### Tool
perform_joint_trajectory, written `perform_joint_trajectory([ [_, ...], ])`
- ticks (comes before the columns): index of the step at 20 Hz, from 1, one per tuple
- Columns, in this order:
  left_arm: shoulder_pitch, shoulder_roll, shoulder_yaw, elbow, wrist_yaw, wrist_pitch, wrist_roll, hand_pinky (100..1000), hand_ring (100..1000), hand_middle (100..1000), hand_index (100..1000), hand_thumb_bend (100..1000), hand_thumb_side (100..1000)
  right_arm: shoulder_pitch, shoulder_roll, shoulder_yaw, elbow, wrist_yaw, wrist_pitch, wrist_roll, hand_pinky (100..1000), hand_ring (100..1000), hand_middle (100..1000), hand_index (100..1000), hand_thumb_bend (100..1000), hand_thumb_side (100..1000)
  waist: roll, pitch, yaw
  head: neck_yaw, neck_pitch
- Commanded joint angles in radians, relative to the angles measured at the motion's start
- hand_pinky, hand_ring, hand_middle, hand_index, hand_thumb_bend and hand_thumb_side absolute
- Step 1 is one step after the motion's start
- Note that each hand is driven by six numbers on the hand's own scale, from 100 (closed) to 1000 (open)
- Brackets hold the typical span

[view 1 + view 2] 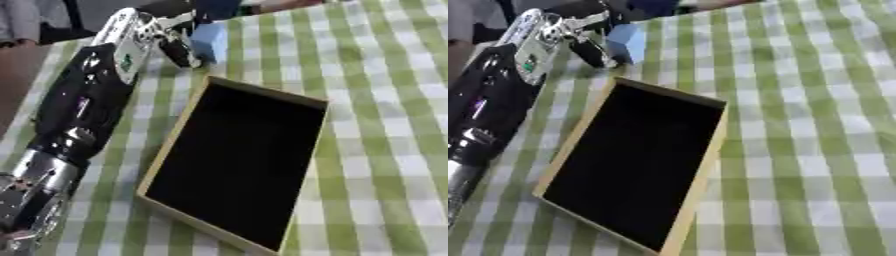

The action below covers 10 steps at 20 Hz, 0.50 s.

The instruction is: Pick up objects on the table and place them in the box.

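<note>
On the table: a green and white checked cloth point(385, 100) covers it all.
Box: the wooden box point(171, 142) lies near the middle, black inside.
Left arm: it reaches up the left side, past the box.
Left hand: the left hand point(153, 35) has fingers curled against the blue block.
Blue block: the blue block point(627, 41) sits just past the box's far corner.

The left hand point(553, 35) curls its fingers point(592, 52) around a blue block point(627, 42) (beyond the box point(702, 170)).
</note>
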<state>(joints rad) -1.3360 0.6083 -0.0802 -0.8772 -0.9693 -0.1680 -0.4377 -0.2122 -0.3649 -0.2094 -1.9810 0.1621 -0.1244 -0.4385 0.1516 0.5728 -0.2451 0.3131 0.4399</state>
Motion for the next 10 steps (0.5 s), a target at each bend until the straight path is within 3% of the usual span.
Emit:
perform_joint_trajectory([
  [1, -0.015, 0.028, 0.004, -0.013, -0.003, 0.005, 0.025, 669, 629, 567, 670, 273, 126, 0.002, -0.011, -0.006, -0.019, -0.003, 0.004, -0.003, 664, 708, 610, 816, 100, 1000, -0.008, -0.038, 0.005, -0.003, 0.009],
  [10, -0.017, 0.031, 0.000, -0.024, -0.001, 0.010, 0.016, 659, 618, 567, 674, 203, 115, 0.011, -0.020, -0.010, -0.019, -0.008, 0.003, -0.007, 663, 707, 610, 815, 100, 1000, -0.010, -0.094, 0.026, -0.008, 0.067],
])
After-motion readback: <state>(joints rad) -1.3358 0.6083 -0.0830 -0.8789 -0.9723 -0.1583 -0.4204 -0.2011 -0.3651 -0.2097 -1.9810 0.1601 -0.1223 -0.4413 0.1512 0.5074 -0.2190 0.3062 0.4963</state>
